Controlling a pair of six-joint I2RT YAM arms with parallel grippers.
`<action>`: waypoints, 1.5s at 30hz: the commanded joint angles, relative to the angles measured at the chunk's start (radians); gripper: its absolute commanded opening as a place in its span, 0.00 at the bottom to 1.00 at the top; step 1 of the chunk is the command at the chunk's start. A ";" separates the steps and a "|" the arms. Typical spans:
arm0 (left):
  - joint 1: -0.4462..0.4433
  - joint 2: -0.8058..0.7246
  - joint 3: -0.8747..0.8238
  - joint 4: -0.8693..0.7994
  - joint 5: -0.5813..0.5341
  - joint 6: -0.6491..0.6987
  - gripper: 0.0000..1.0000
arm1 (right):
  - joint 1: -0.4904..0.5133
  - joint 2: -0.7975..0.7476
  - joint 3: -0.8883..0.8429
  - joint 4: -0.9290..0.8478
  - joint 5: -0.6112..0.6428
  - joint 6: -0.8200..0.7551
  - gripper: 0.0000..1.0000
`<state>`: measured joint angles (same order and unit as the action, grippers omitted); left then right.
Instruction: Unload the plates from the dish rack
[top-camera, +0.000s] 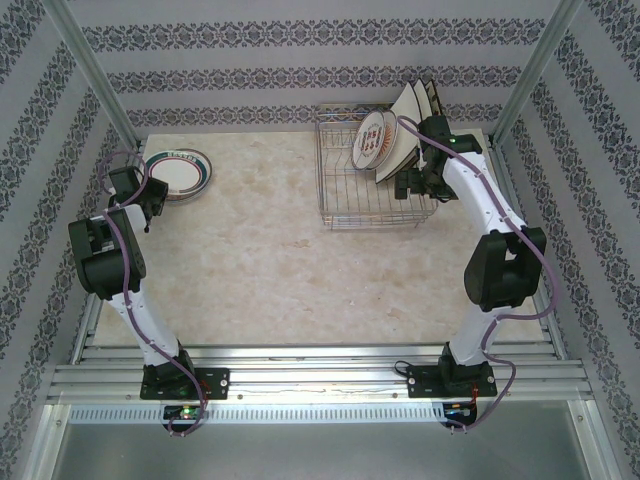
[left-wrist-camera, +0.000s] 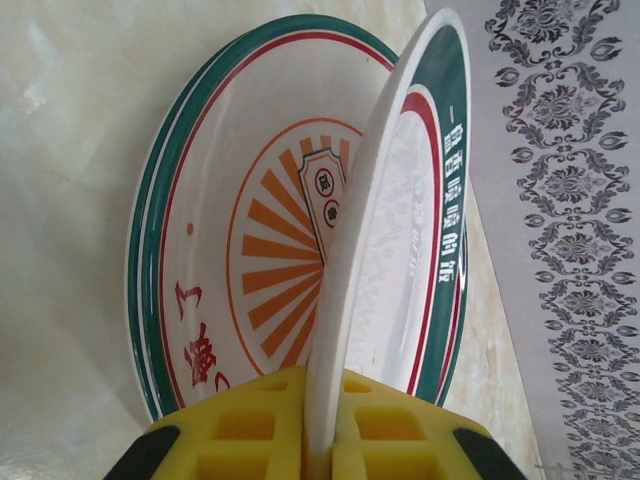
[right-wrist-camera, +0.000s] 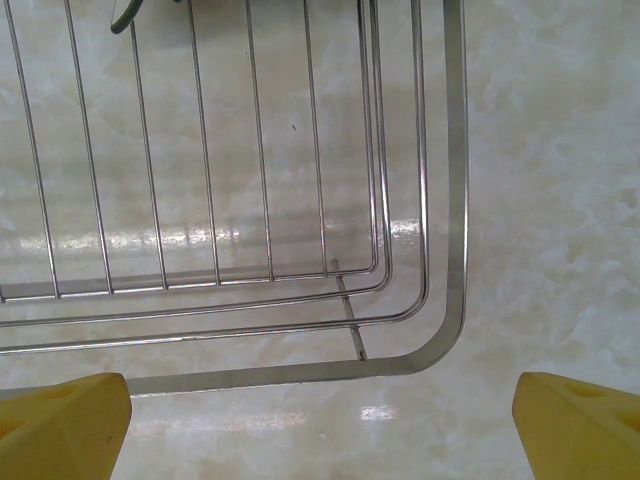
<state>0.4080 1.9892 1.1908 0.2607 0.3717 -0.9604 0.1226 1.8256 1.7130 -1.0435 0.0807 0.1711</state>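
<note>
My left gripper (left-wrist-camera: 325, 440) is shut on the near rim of a round white plate with a green and red rim (left-wrist-camera: 395, 230), held on edge. It leans over a stack of like plates with an orange sunburst (left-wrist-camera: 250, 250), which lies at the table's far left (top-camera: 178, 172); that gripper (top-camera: 140, 192) is at its near side. The wire dish rack (top-camera: 345, 200) holds round patterned plates (top-camera: 372, 140) and square cream plates (top-camera: 408, 120) at its far right. My right gripper (right-wrist-camera: 320, 430) stands open above the rack's corner (right-wrist-camera: 455, 200), nothing between its fingers.
Patterned walls close in the table on three sides, and the left wall (left-wrist-camera: 570, 200) stands close beside the held plate. Metal frame posts (top-camera: 95, 80) rise at the back corners. Bare marble tabletop (top-camera: 250, 260) lies between the plate stack and the rack.
</note>
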 joint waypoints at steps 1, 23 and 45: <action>0.011 0.008 0.032 -0.013 0.005 0.028 0.14 | 0.011 0.005 0.015 -0.003 -0.009 -0.016 0.98; 0.009 0.013 0.154 -0.359 -0.047 0.194 0.22 | 0.008 -0.015 -0.019 0.023 -0.032 -0.017 0.98; -0.013 0.060 0.221 -0.473 -0.112 0.272 0.26 | 0.009 -0.003 -0.007 0.021 -0.041 -0.025 0.98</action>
<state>0.4053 2.0281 1.3819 -0.1661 0.2859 -0.7212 0.1226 1.8256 1.7042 -1.0203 0.0509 0.1566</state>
